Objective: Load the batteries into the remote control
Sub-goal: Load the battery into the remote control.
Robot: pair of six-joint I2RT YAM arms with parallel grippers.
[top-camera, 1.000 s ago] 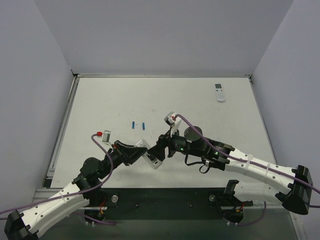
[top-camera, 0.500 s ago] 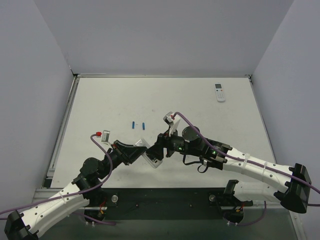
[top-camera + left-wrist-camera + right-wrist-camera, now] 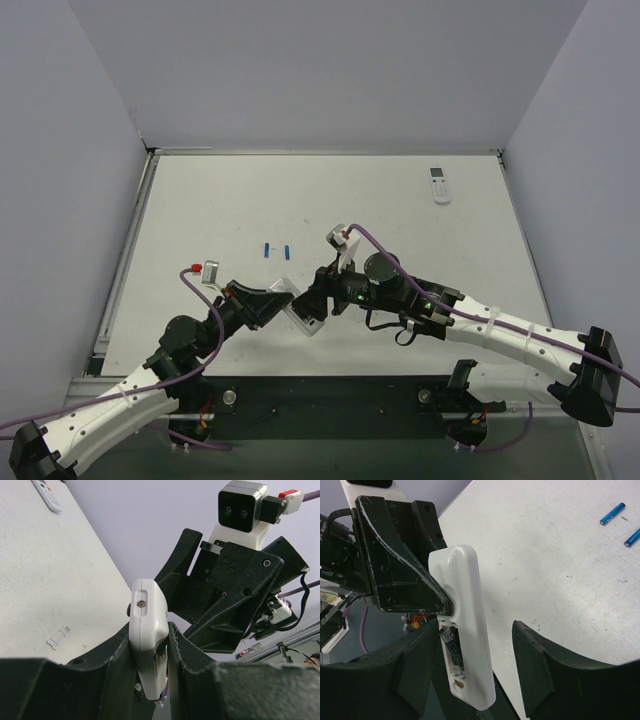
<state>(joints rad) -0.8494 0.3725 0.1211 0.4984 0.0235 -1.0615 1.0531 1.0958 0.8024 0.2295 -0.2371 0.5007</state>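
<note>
- The remote control (image 3: 305, 322) is off the table (image 3: 200, 200), tilted, in the space between the two grippers near the arms' end of the table.
- The left gripper (image 3: 275, 300) is clamped on the remote control. In the left wrist view its fingers (image 3: 117, 650) press on the front and back of the white body (image 3: 146, 615).
- The right gripper (image 3: 318, 292) sits just beside the remote control on the opposite side from the left one, facing it.
- In the right wrist view the right gripper's fingers (image 3: 540, 670) are spread wide. The remote control (image 3: 467, 625) stands in the gap, close to one finger and well clear of the other. I cannot tell whether it touches the near finger.
- The battery bay (image 3: 454, 652) at the lower end of the remote control is uncovered, with dark and metal parts inside. What they are cannot be told.
- The batteries (image 3: 267, 249) (image 3: 287, 249) lie on the table beyond the remote control, side by side with a small gap between them and apart from both grippers.
- A small flat white piece (image 3: 58, 636) lies on the table near the remote control, on the side of the right gripper.
- A second white remote (image 3: 439, 185) lies well apart from the remote control, far beyond it and to its right.
</note>
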